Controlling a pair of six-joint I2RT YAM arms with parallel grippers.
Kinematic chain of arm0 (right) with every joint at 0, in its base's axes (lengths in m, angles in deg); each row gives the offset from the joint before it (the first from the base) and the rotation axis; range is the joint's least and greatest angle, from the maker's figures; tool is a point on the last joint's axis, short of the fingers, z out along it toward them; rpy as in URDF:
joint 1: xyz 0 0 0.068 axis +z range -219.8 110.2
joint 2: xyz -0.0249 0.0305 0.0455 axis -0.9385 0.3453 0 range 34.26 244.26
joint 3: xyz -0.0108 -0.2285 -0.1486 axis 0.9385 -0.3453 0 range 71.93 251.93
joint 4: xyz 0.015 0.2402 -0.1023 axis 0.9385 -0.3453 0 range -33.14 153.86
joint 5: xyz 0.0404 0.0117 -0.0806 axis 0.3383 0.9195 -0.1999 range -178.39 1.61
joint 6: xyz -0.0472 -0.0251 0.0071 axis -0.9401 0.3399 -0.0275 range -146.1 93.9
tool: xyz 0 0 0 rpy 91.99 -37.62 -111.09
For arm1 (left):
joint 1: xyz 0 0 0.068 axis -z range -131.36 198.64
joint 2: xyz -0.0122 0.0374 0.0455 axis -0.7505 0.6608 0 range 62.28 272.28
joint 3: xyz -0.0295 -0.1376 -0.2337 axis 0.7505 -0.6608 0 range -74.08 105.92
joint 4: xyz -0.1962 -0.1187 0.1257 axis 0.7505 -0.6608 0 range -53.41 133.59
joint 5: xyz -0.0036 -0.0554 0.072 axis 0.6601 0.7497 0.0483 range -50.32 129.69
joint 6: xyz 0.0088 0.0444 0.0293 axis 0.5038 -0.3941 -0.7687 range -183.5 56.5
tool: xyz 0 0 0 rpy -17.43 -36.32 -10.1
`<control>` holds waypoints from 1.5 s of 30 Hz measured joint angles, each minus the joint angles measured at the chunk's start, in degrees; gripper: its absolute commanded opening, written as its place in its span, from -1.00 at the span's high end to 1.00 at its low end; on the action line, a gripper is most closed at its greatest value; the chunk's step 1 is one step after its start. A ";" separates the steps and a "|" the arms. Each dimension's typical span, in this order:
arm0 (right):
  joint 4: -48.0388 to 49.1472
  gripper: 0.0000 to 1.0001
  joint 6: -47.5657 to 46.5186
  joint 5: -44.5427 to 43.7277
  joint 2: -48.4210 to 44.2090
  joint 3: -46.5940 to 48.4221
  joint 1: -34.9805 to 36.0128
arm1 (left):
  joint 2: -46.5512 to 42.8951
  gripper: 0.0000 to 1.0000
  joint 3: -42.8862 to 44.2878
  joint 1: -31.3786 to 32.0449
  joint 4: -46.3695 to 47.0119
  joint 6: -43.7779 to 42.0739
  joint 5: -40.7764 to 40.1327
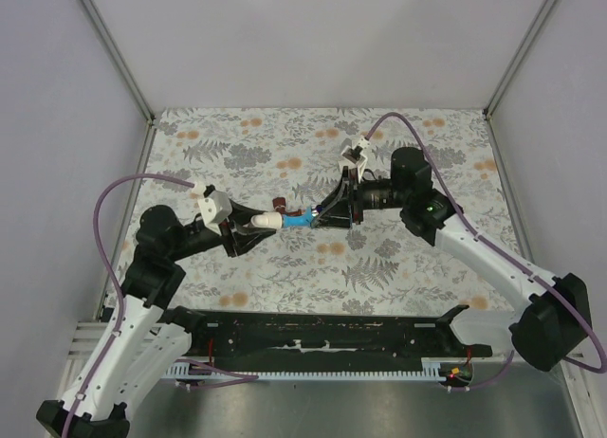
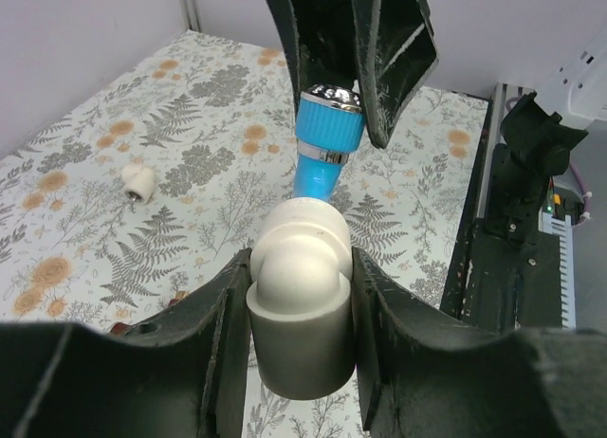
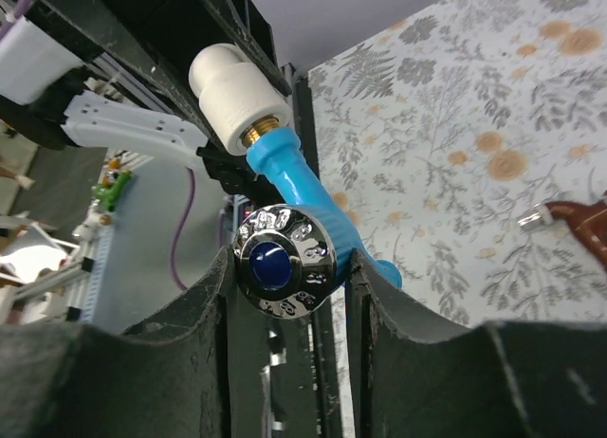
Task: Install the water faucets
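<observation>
Left pincer [image 2: 302,301] clamped on one white stubby plastic fitting [image 2: 299,267]; second white fitting [image 2: 138,182] loose on floral bench [image 1: 427,258]. One dark red-brown plastic faucet [image 1: 281,207] lying just beside. One bright blue plastic faucet [image 3: 285,168], tip in gripped fitting, chrome-capped handle pinched tight in right pincer [image 3: 285,277].

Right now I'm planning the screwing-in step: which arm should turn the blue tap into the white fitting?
Likely right: the right gripper clamps the blue tap by its chrome cap, while the left gripper just holds the white fitting at the tap's brass thread.
</observation>
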 measured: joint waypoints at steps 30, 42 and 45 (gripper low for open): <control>-4.35 -0.72 -32.39 -17.57 -11.76 -6.56 2.10 | 2.73 0.96 -5.64 0.39 2.84 45.09 -18.45; 1.62 -0.77 -50.58 -28.04 -9.46 -7.61 14.73 | 1.92 0.96 -6.16 0.39 2.34 60.13 -20.33; 5.03 -0.77 -53.53 -31.06 -8.52 -8.52 17.03 | 1.79 0.96 -6.14 0.39 1.60 61.77 -20.31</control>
